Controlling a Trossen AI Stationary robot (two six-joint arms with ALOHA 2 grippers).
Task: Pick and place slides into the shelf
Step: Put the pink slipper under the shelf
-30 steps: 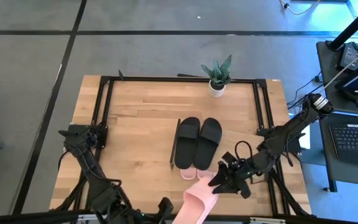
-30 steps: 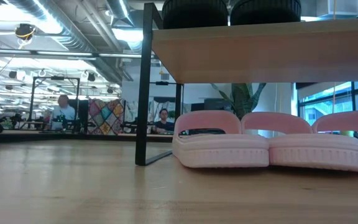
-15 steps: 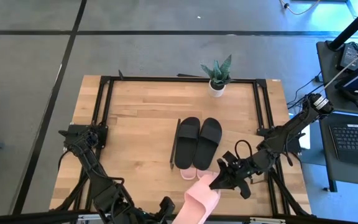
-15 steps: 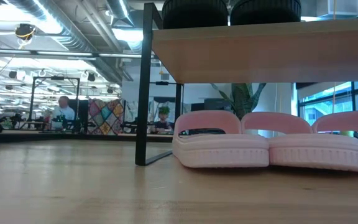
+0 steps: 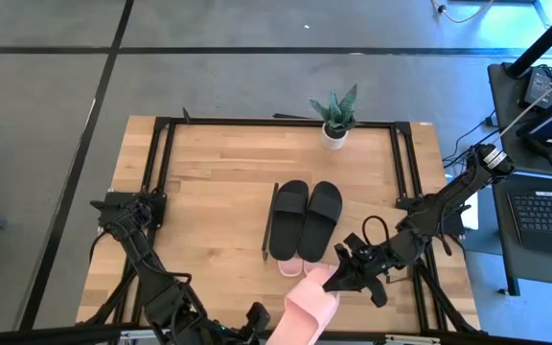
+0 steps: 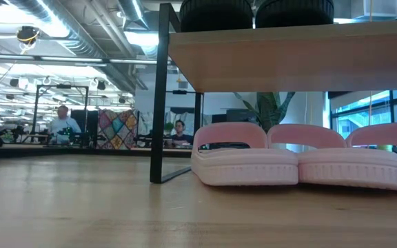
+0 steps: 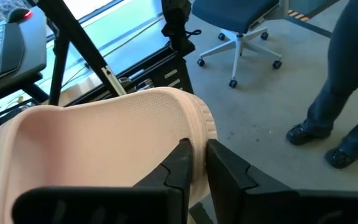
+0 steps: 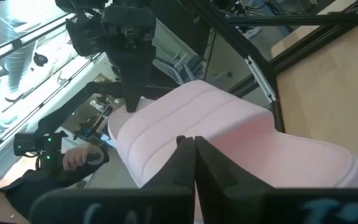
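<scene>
Pink slide [image 5: 307, 309] is hanging at the desk's [image 5: 209, 182] near edge, past the shelf [image 5: 367, 216]. Right gripper [image 5: 334, 278] is pinching its strap end, jaws pressed together; a sec ago they were wide. Left gripper [image 5: 254, 319] is gripping the other end, fingers [image 7: 185, 158] starting to ease vs before. Black pair [image 5: 307, 218] is sitting on the shelf top, pink ones [image 6: 302, 162] lying under it. Open desk lies left of the shelf. Slide hasn't shifted.

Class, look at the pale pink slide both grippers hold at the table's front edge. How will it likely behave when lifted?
The pink slide looks thick, foamy: probably light. The right gripper and left gripper each pinch one thin edge, so it may flex somewhat. Textured strap: probably not slippery.
</scene>
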